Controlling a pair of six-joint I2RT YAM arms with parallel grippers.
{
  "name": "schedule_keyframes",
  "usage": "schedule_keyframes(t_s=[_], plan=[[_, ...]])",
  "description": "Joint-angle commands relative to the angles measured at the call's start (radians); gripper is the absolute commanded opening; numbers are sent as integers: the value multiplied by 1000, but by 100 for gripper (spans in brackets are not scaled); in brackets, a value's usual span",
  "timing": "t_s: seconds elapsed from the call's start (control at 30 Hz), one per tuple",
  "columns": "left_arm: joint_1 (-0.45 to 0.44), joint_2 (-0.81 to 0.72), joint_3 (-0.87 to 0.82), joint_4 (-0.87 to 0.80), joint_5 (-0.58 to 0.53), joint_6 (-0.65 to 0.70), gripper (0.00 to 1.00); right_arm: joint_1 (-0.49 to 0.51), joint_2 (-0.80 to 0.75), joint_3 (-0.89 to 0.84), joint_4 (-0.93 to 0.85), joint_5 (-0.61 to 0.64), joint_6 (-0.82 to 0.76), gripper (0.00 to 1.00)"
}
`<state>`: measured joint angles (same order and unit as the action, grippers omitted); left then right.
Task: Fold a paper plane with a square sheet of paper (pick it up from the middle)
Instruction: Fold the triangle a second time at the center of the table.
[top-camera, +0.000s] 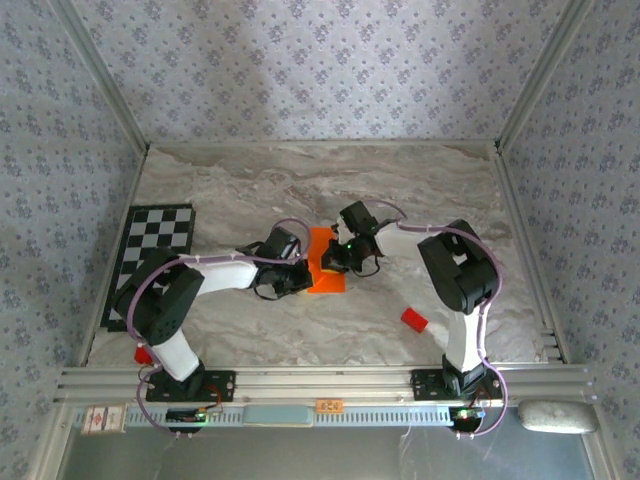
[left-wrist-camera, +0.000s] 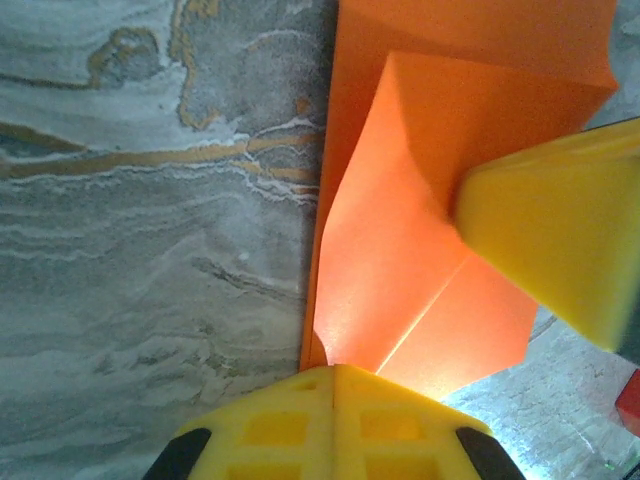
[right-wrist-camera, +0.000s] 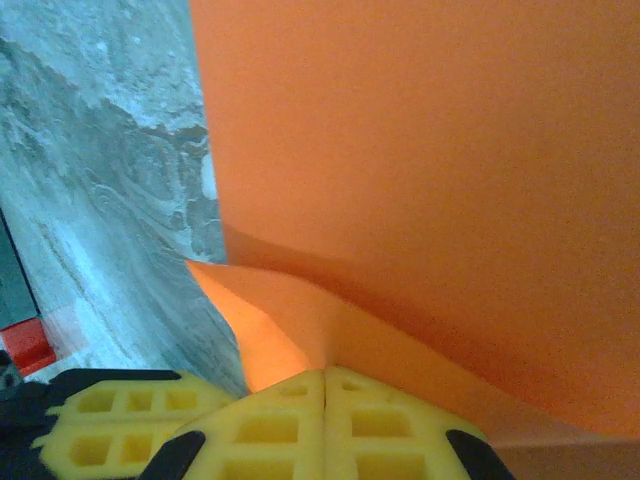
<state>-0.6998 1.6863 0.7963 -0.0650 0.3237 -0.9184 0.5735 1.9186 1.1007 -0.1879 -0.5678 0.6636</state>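
The square sheet of paper (top-camera: 325, 262) is bright orange and partly folded, lying mid-table between both grippers. In the left wrist view its folded flaps (left-wrist-camera: 400, 250) show a diagonal crease. My left gripper (left-wrist-camera: 334, 370) is shut, its tips resting against the sheet's near edge; whether paper is pinched between them is hidden. My right gripper (right-wrist-camera: 325, 372) is shut on a raised ridge of the sheet (right-wrist-camera: 420, 180), which lifts off the table there. From above, the left gripper (top-camera: 298, 274) sits at the sheet's left side and the right gripper (top-camera: 342, 256) at its right side.
A small red block (top-camera: 413, 319) lies on the marble table (top-camera: 420, 190) to the right of the paper. The checkerboard mat (top-camera: 150, 250) lies at the far left. Another small red piece (top-camera: 143, 354) sits by the left arm's base. Metal rails edge the table.
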Motion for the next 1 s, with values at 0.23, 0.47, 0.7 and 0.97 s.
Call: schedule_keyframes(t_s=[0.23,0.47,0.7,0.97], plan=[[-10,55,-1,-106,-35,-11,0,47,-50,-24,-42,13,-27,0],[-11,53,-2,-104,-35,-17,0,55,1,-15,-42,0,-27,0],[-12,58,-4,-104,-35,-23,0,63,36,4,-68,-17,-76,0],[-12,46,-5,-126,-43,-18,0,26,34,-14,-85,52,-48,0]])
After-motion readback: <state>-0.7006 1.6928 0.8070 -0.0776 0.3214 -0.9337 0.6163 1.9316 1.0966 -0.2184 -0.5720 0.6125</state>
